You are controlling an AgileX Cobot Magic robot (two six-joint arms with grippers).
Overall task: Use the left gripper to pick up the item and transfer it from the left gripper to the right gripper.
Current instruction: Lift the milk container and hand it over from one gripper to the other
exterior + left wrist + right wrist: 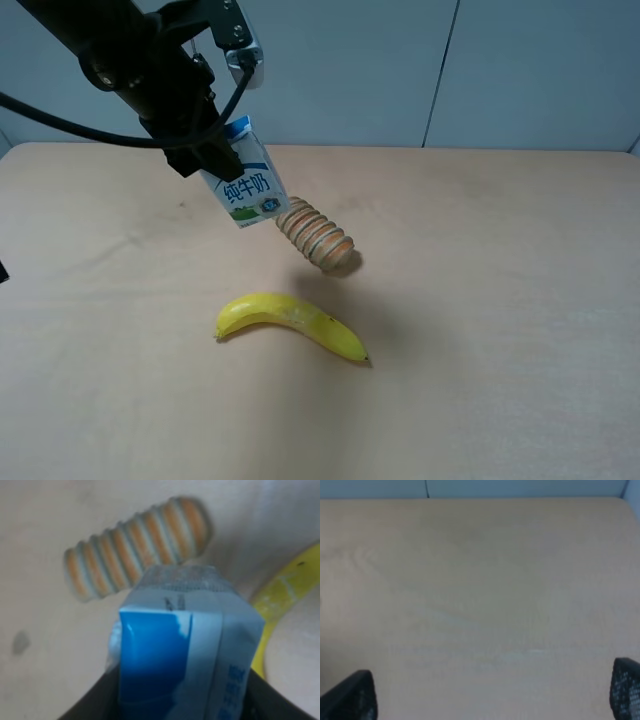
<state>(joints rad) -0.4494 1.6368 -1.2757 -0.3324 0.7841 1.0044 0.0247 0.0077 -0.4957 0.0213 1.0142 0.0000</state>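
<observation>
White-and-blue paperboard milk carton (245, 185) hangs tilted, upper left of frame, above table (500, 300), clamped near upper end by left gripper (205, 150). Likely light; walls soft, crushable; coated faces may slip. Right gripper (488, 694) spread wide, empty; flat lower body looks the best hold. Ribbed wooden cylinder (318, 238) and curved yellow banana (290, 322) on table, mid-frame.

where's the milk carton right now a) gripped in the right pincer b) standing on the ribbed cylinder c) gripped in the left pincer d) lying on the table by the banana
C: the left pincer is shut on the milk carton, while the right pincer is open with nothing in it.
</observation>
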